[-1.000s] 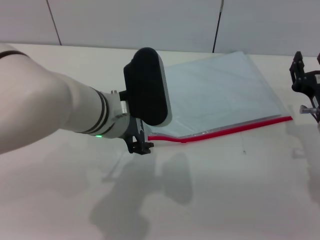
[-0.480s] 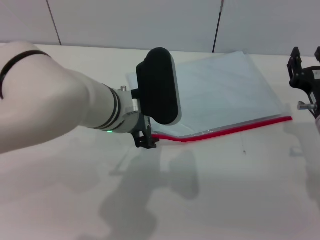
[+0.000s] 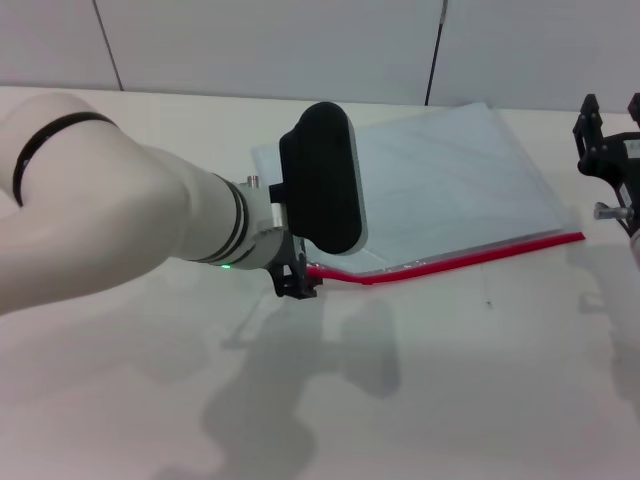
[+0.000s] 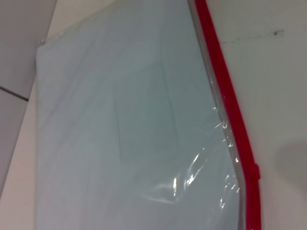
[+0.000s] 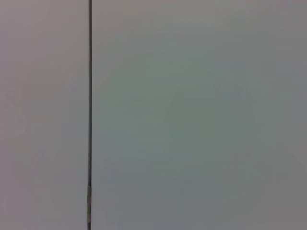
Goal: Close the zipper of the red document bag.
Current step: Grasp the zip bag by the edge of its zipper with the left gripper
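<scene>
The red document bag (image 3: 450,190) lies flat on the white table, a pale translucent pouch angled toward the far right. Its zipper (image 3: 460,259) runs as a red strip along the near long edge, kinked upward near its left end. My left gripper (image 3: 297,285) hangs at that left end, mostly hidden under the black wrist housing. In the left wrist view the bag (image 4: 120,134) fills the picture, with the zipper (image 4: 230,105) along one side and crinkled plastic beside it. My right gripper (image 3: 611,103) is raised at the far right, open, off the bag's corner.
The white table (image 3: 450,380) stretches in front of the bag, crossed by the left arm's shadow. A grey panelled wall (image 3: 250,45) stands behind it. The right wrist view shows only the wall and a dark seam (image 5: 90,115).
My left arm has shifted right and slightly nearer, carrying its gripper along the zipper's left end. The right gripper drifted a little to the left and up.
</scene>
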### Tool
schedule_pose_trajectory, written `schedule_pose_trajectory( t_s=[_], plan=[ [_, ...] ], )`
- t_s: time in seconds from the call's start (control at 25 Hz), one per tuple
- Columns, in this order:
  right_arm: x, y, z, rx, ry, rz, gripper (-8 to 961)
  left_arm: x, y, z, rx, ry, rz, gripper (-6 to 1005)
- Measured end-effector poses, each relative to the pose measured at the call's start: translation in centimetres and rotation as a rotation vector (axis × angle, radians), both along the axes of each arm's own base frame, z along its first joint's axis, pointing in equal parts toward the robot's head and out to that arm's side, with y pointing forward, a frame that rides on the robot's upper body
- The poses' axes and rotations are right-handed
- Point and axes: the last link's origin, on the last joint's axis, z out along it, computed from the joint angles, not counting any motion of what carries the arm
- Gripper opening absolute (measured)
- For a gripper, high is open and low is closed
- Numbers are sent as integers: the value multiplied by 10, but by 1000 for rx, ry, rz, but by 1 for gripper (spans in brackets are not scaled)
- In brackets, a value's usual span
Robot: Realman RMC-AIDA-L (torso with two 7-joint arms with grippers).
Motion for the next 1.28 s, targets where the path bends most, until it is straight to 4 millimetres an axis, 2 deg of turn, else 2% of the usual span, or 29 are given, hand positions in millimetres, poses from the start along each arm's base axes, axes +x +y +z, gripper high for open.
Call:
schedule_pose_trajectory(
  t_s=[0.36, 1.12, 1.28],
  plan=[
    [0, 0, 0, -1, 1, 0, 528, -9, 7, -4, 11, 4, 14, 718],
    [-2, 1, -1, -1, 3, 5, 528, -8, 19, -9, 59, -38, -31, 718],
    [-3, 1, -1, -1, 3, 7, 528, -9, 24, -10, 71, -47, -42, 544]
  ],
)
